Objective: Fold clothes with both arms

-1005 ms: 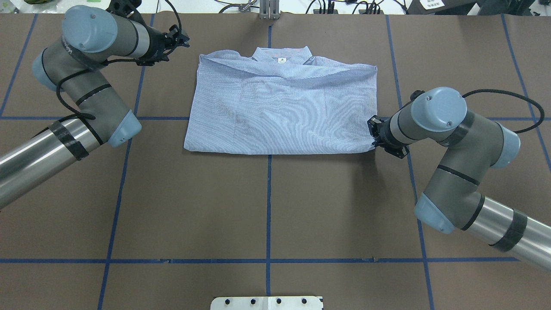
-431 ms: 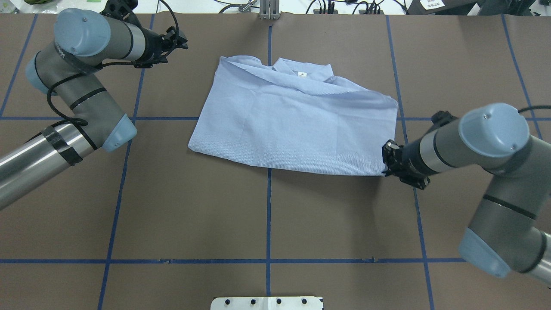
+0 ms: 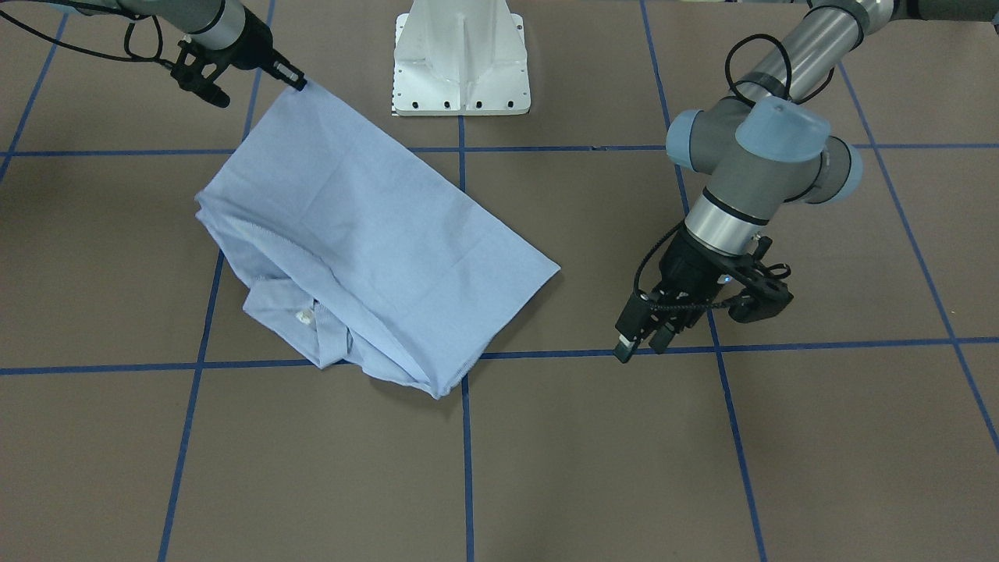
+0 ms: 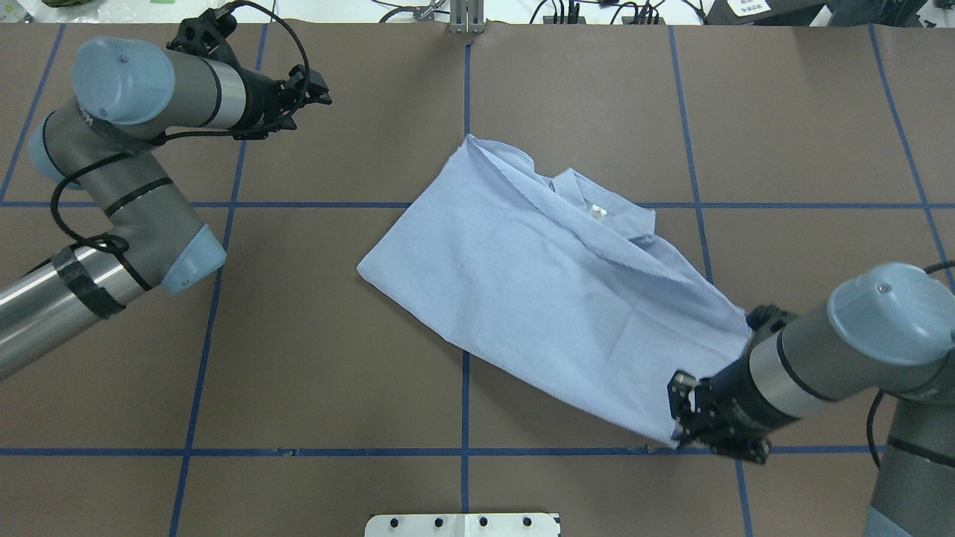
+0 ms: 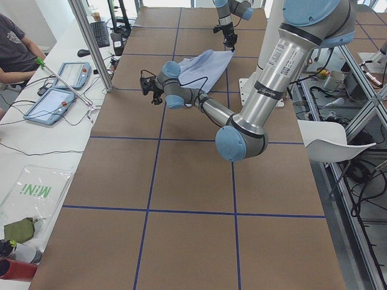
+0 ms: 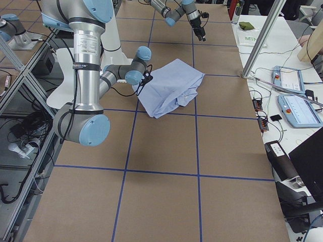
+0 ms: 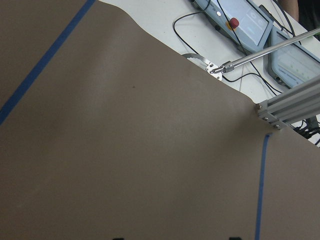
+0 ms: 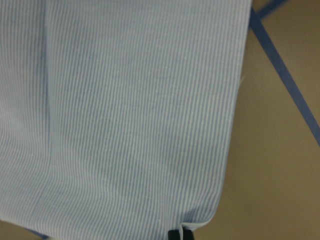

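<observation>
Because the light-blue striped shirt (image 4: pixel 537 298) looks limp, your black right gripper (image 3: pixel 297 79) pinches its hem corner; left gripper (image 3: pixel 641 349) gapes empty.

Overhead and front cameras opposite, both steeply down on the shirt (image 4: pixel 552 298); wrist cameras close.

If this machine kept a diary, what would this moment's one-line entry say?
shirt: folded, lying askew | right end effector: shut on shirt's corner | left end effector: open, empty, away from shirt
</observation>
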